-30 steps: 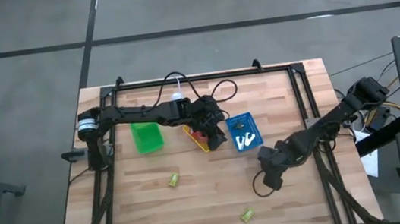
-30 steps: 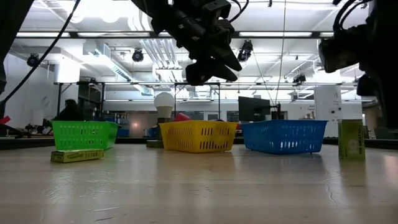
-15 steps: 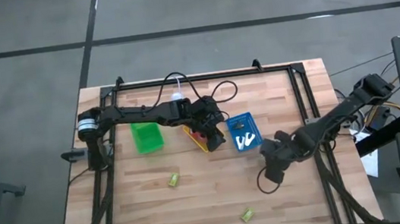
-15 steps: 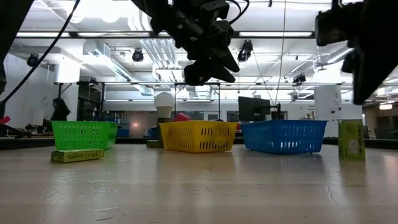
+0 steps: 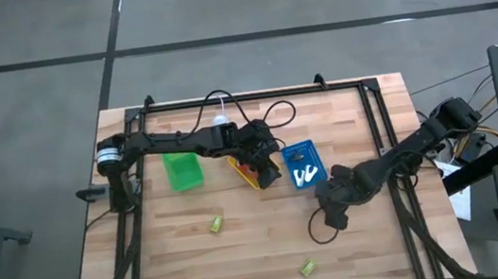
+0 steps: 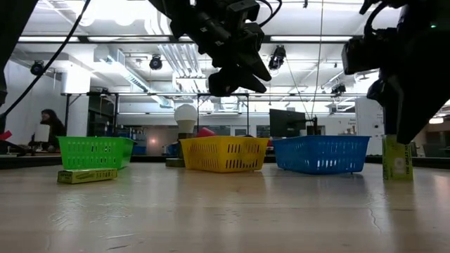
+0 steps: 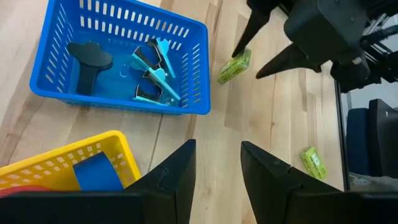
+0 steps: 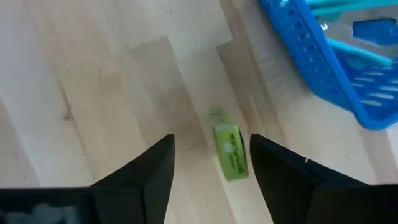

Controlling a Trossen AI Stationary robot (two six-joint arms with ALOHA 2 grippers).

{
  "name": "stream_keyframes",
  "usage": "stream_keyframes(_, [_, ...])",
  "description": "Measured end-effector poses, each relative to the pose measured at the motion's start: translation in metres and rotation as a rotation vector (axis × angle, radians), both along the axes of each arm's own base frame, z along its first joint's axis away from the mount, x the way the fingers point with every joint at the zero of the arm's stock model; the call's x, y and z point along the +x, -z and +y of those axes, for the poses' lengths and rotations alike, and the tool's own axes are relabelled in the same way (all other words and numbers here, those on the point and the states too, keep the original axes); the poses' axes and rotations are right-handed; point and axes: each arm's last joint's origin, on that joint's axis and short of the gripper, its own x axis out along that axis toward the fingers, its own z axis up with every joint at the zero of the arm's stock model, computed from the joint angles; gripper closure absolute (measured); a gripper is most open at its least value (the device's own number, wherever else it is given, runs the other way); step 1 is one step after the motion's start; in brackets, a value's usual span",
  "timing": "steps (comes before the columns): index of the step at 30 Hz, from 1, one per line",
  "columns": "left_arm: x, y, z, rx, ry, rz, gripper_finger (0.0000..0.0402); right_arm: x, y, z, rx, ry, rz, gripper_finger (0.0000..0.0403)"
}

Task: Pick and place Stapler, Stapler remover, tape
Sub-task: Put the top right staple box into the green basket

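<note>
My left gripper hangs open over the yellow basket, with nothing between its fingers. Inside that basket lie a blue tape roll and something red. The blue basket holds teal stapler removers and a dark thing that may be the stapler. My right gripper stands open above a small green box that rests on the table near the blue basket. Its fingers point down on either side of the box without touching it.
A green basket stands left of the yellow one. Two more green boxes lie on the near half of the table. Black rails border the table. A person is in the room beyond.
My right gripper has shifted a little toward the table's left edge.
</note>
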Motion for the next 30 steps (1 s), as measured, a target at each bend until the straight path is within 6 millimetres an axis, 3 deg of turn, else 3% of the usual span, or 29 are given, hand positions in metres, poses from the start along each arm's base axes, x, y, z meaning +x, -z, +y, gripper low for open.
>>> stream_keyframes(8, [0.0,0.0,0.0,-0.002,-0.002,0.0,0.0273,0.005,0.017,-0.002,-0.007,-0.009,0.082,0.0239])
stream_keyframes(15, [0.0,0.0,0.0,-0.002,-0.002,0.002,0.0273,0.013,0.01,0.001,0.011,-0.001,0.055,0.0335])
stream_keyframes(18, [0.0,0.0,0.0,-0.003,0.0,0.003,0.0273,0.021,-0.004,0.0,0.032,0.015,0.004,0.0369])
stream_keyframes(24, [0.0,0.0,-0.002,-0.029,0.04,-0.004,0.0273,0.038,-0.034,-0.005,0.067,0.048,-0.1,0.0369])
stream_keyframes(30, [-0.003,-0.004,-0.009,-0.171,0.3,-0.063,0.0276,0.047,-0.087,-0.012,0.105,0.052,-0.262,0.0369])
